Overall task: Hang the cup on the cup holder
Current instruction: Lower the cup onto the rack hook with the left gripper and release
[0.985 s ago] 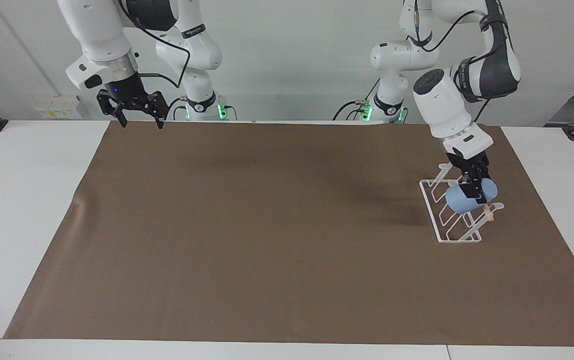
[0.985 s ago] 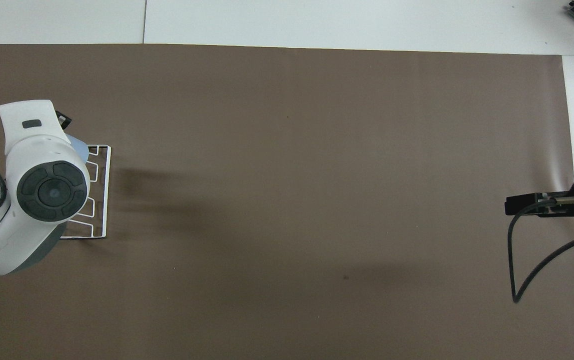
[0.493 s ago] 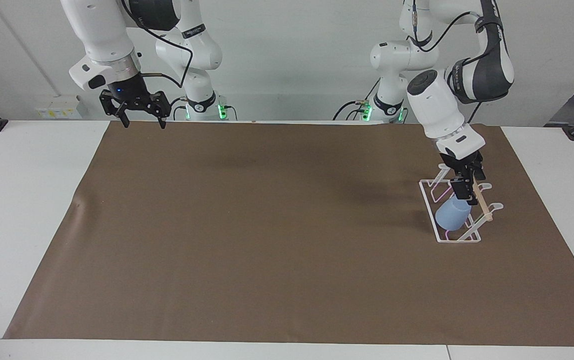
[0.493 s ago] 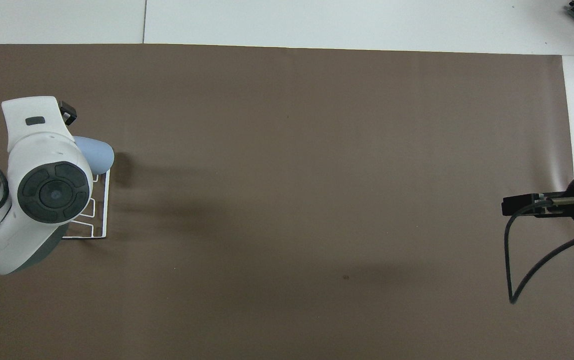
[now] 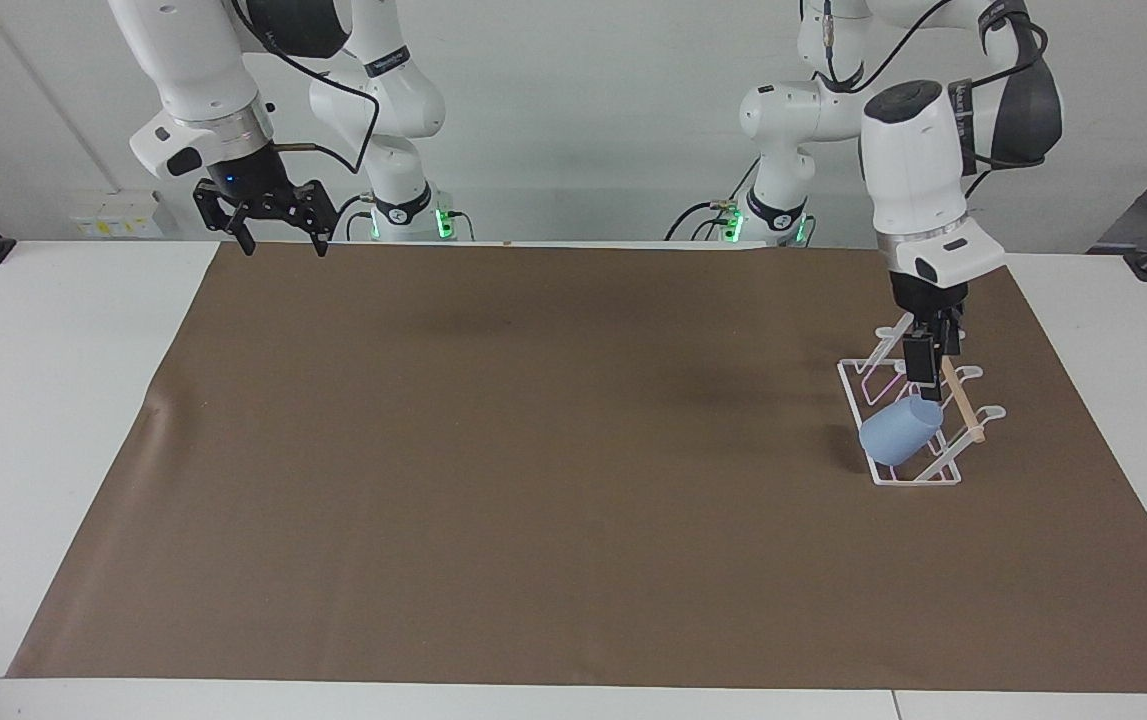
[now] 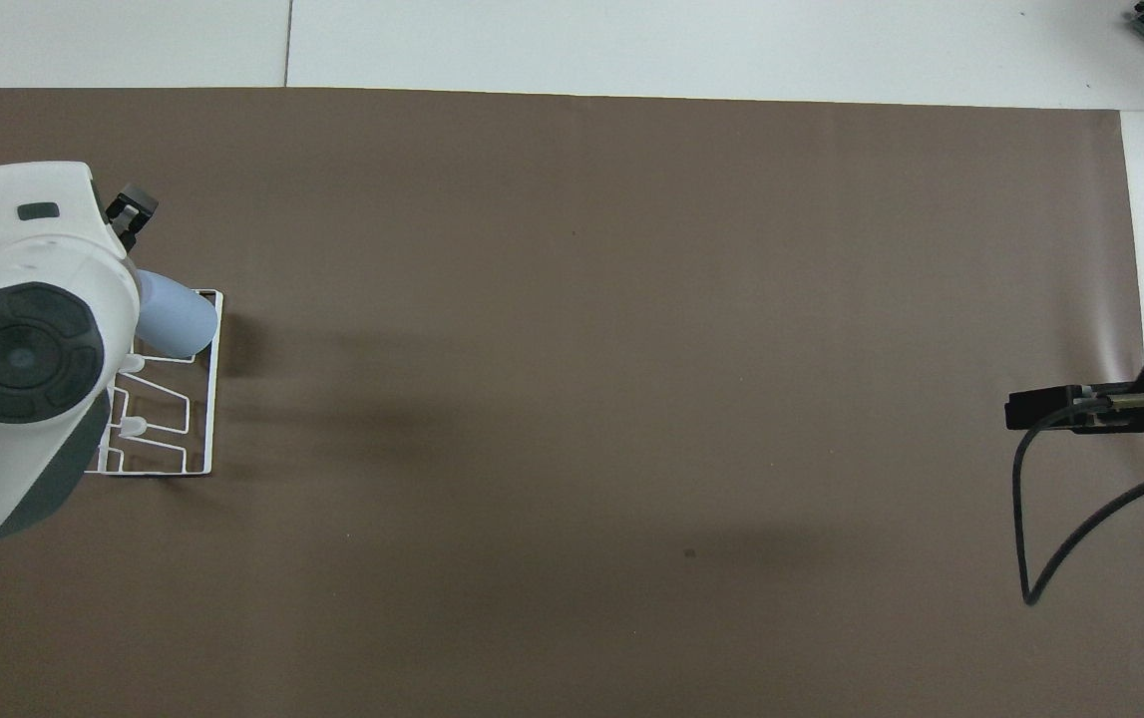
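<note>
in the overhead view the left arm's wrist covers part of the holder (image 6: 194, 387) and the cup's (image 6: 176, 316) mouth end. the left gripper (image 5: 930, 362) fingers are too small to read as open or shut. the right gripper (image 6: 1040, 411) is half cut off by that view's edge.

Inventory, counted:
- Cup (image 5: 899, 432): one, light blue.
- Cup holder (image 5: 918, 415): one, white wire, with one wooden rod (image 5: 963, 404).
- Brown mat (image 5: 533, 450): one, on one white surface (image 5: 43, 400).
- Robot arms: two, each with one end effector: left end effector (image 5: 927, 372), right end effector (image 5: 271, 218).
</note>
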